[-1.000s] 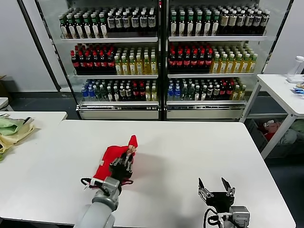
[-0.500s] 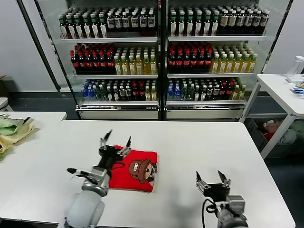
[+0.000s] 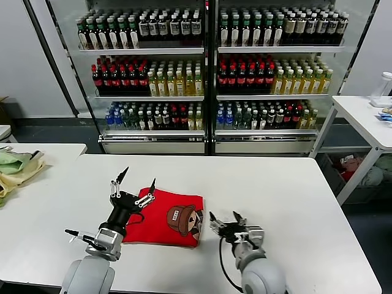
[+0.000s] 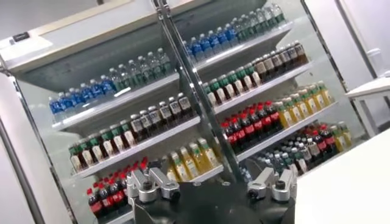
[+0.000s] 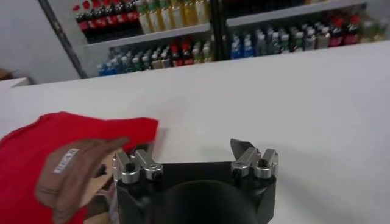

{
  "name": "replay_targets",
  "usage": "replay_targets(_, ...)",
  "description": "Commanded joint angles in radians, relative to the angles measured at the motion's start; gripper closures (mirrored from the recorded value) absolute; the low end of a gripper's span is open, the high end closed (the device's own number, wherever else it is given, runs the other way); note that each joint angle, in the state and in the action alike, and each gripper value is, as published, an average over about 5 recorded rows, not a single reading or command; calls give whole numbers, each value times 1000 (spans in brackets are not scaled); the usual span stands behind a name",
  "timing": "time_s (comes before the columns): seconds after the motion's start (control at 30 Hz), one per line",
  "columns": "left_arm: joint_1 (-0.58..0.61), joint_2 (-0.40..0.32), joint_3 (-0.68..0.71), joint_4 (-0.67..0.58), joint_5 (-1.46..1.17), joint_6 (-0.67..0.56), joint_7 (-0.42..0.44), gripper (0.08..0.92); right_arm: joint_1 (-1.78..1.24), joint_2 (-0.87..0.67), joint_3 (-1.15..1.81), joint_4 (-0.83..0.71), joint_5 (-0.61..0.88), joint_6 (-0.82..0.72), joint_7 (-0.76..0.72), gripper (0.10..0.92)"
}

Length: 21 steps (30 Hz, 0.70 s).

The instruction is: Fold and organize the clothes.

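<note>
Red shirt [image 3: 164, 218] lay folded flat at table [image 3: 294, 196] centre.
Left tool [image 3: 133, 183], raised, fingers spread and empty, stood at its 10 o'clock; right tool [image 3: 228, 218], open and low, at 3 o'clock.

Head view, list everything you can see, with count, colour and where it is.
Shirt: one, bright red with a cartoon face in a brown cap, lying folded on the table.
Table: one, white, in front of the robot.
Cloths: pale green and yellow, heaped on a side table at far left.
Drink coolers: two, glass-fronted, shelves full of bottles, behind the table.
Left gripper: open, raised over the shirt's left edge.
Right gripper: open, just right of the shirt.
</note>
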Motion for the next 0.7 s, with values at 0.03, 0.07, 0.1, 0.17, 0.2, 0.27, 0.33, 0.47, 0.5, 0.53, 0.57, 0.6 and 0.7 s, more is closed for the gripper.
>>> replay_targets(0.03,38,2,-37,5,20,-77,35,177,117,61,-122,-133,147,-5,51,203)
replay_targets(0.07,39,1,-37,5,20,-77,35,177,116,65,-124,-133,150,-5,59,203)
replay_targets(0.1,40,1,-37,5,20,-77,34,177,115,67,-126,-132,152,-5,66,203)
replay_targets(0.17,42,0,-38,5,20,-78,34,177,111,69,-129,-128,157,-5,79,203)
replay_targets(0.2,43,0,-39,6,20,-77,34,177,110,69,-130,-126,159,-5,85,203)
replay_targets(0.27,44,0,-39,6,20,-78,34,177,106,70,-132,-122,162,-5,96,203)
replay_targets(0.33,43,0,-39,9,20,-78,33,177,105,74,-134,-122,168,-5,106,203)
replay_targets(0.47,40,-1,-38,19,19,-78,28,177,104,88,-136,-134,173,-4,113,237)
replay_targets(0.5,40,-1,-38,21,19,-78,27,177,104,92,-136,-138,173,-4,114,260)
replay_targets(0.53,40,0,-38,23,18,-78,26,177,104,96,-136,-140,174,-4,115,292)
replay_targets(0.57,40,0,-38,25,18,-78,24,177,104,99,-135,-143,174,-4,118,318)
replay_targets(0.6,40,0,-39,25,16,-79,23,177,105,102,-134,-146,175,-4,121,343)
replay_targets(0.7,39,0,-39,23,-2,-78,13,177,106,104,-131,-150,177,-4,123,430)
